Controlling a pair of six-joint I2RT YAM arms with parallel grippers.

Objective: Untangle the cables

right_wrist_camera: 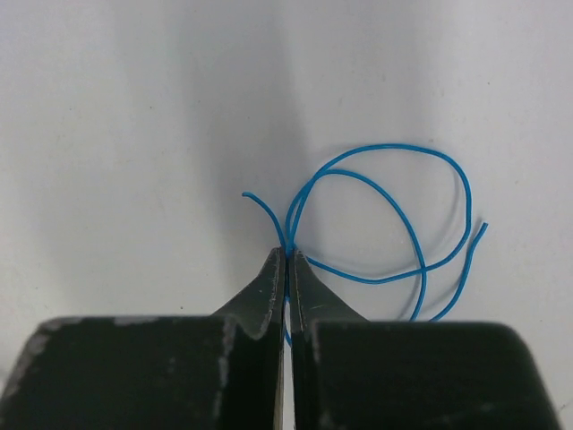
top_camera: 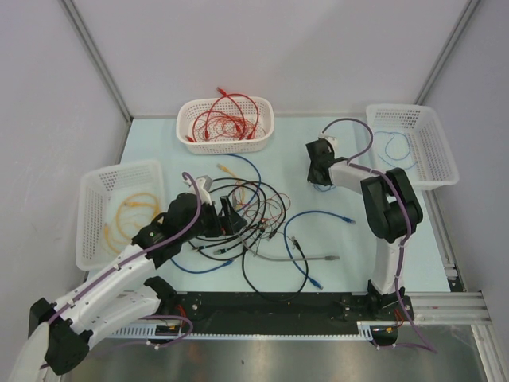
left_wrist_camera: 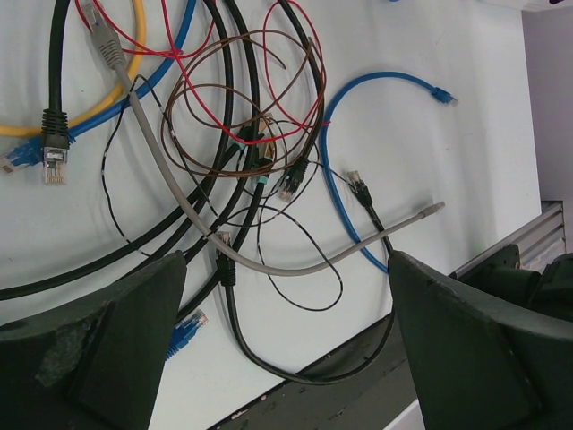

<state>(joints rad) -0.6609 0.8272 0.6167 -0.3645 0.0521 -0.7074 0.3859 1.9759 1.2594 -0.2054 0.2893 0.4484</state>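
Partly done: red cables (top_camera: 227, 119) in basket (top_camera: 225, 148) at 12 o'clock; centre tangle (top_camera: 270, 208) unsorted; right gripper (right_wrist_camera: 286, 255) pinches blue wire (right_wrist_camera: 390, 145); left gripper (left_wrist_camera: 286, 296) spread over tangle.

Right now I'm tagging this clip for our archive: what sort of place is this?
Likely a robotics lab test cell: plain grey panel walls, a pale table edged by an aluminium rail, and white plastic baskets.
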